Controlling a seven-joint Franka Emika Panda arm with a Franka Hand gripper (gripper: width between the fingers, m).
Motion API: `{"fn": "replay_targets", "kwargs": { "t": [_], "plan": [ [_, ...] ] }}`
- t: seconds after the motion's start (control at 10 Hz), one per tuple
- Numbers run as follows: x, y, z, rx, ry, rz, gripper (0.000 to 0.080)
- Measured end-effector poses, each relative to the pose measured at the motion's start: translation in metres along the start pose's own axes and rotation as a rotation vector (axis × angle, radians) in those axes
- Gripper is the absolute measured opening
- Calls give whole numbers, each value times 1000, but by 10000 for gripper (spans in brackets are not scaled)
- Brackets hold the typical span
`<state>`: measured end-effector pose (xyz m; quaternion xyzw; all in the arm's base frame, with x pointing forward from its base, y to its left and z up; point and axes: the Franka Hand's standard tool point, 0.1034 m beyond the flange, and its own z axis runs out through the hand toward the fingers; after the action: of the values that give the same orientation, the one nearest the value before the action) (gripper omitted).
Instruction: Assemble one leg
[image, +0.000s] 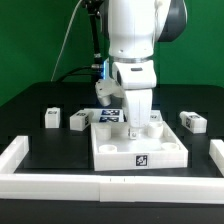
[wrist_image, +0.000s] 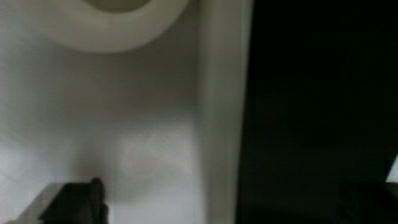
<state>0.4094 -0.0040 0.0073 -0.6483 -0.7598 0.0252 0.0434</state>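
Note:
The large white square panel (image: 140, 146) lies flat just behind the front white rail. My gripper (image: 135, 122) points straight down at the panel's far side, very close to it. In the wrist view the panel's face (wrist_image: 107, 120) fills half the frame, with a round corner hole (wrist_image: 111, 14) and the panel's edge (wrist_image: 217, 120) running between my fingers. One dark finger (wrist_image: 71, 202) shows, set wide from the centre; my gripper (wrist_image: 228, 205) looks open and holds nothing. Two legs (image: 52, 117) (image: 78, 121) lie at the exterior view's left, and another leg (image: 192, 121) lies at its right.
A white U-shaped rail (image: 20, 160) borders the front and both sides of the black table. The marker board (image: 110, 115) lies just behind the panel, next to my gripper. A green wall stands behind the arm.

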Motion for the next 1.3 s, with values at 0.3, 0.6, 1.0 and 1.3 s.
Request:
{"fn": "replay_targets", "kwargs": {
  "t": [0.3,0.6,1.0,1.3],
  "plan": [
    [-14,1,0,-10,2,17,650],
    [-14,1,0,-9,3,43,470],
    [-14,3,-1,-19,2,43,64],
    [-14,4,-2,-22,2,43,64]
  ]
}}
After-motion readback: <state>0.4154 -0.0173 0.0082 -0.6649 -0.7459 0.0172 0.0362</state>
